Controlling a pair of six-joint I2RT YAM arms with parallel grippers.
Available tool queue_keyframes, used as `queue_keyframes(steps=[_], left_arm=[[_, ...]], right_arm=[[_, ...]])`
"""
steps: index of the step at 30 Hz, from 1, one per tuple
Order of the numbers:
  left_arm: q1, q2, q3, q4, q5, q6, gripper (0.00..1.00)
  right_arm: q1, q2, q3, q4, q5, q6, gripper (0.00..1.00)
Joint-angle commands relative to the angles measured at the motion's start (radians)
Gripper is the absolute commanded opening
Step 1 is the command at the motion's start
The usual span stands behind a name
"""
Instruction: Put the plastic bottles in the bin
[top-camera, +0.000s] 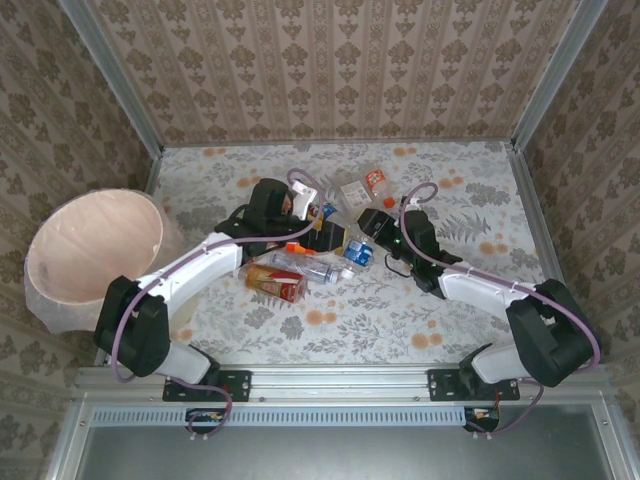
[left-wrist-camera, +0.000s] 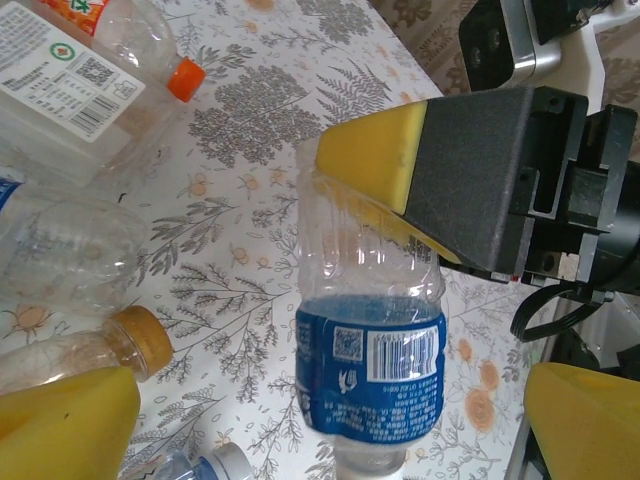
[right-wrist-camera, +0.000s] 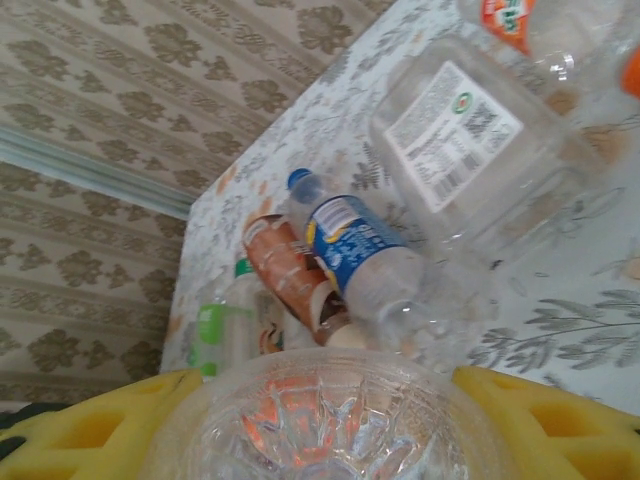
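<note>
Bin: the bin (top-camera: 95, 250) sits off the left edge of the table (top-camera: 400, 320), beside the left arm's base and well apart from the pile.
Pile: plastic bottles (top-camera: 300, 270) heaped mid-table between the two wrists. Several are crushed. The red-label bottle (top-camera: 275, 284) lies nearest the arm bases.
Right gripper: right gripper (right-wrist-camera: 325, 440) pressed onto a clear ribbed bottle base, with a yellow pad on each side of it. Judged to be the butt end of the blue-label bottle (left-wrist-camera: 370, 380).
Left gripper: left gripper (left-wrist-camera: 325, 435) spread wide. Its yellow pads sit low on either side of the blue-label bottle's neck end, and neither touches it.
Bottle height: the blue-label bottle is lifted.
Neighbours: orange-capped bottle (left-wrist-camera: 80, 90) and tan-capped bottle (left-wrist-camera: 100, 360) lie below it on the table, near but apart.
Weight: no liquid visible inside, so judged very light. Likely to swing or flick on a quick move.
Stiffness: thin clear wall, judged soft at mid-body and likely to dent under the pads. Base ribs and the neck under the cap are probably firmer.
Surface: smooth plastic and a glossy label, likely slippery. The foam pads should help.
Where to hold: across the label band or just below the shoulder, pads square to the long axis. An end grip like the present one looks prone to pivoting.
Risk: a hard squeeze could pop it sideways into the neighbours.
</note>
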Motion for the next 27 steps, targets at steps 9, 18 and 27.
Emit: queue_keyframes(steps=[9,18,27], left_arm=[[-0.033,0.044,0.056,-0.016,0.037,0.062,1.00],[-0.064,0.043,0.066,-0.054,-0.019,0.095,0.96],[-0.072,0.043,0.065,-0.053,-0.001,0.103,0.71]], right_arm=[[0.058,-0.023,0.020,0.137,0.027,0.107,0.46],[0.098,-0.004,0.079,0.182,0.005,0.116,0.47],[0.129,0.072,0.140,0.201,-0.039,0.133,0.49]])
